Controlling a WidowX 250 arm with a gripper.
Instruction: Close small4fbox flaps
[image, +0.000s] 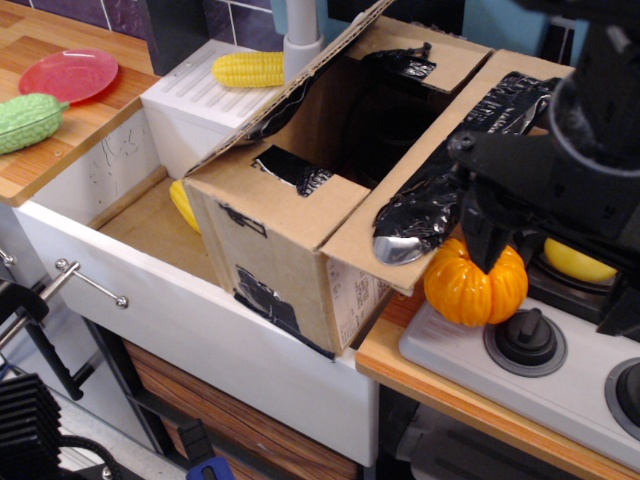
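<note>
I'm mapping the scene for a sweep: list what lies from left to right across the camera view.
Green bumpy toy vegetable → red round plastic plate → yellow toy corn cob → brown corrugated cardboard box → orange toy pumpkin → yellow rounded toy at the far right.

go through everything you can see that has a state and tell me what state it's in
small4fbox: open, standing in the sink.
Left flap: raised.
Right flap: folded outward, under the gripper.
Near flap: folded in, flat.
Far flap: folded in, flat.
gripper: over the pumpkin; jaw state unclear.
</note>
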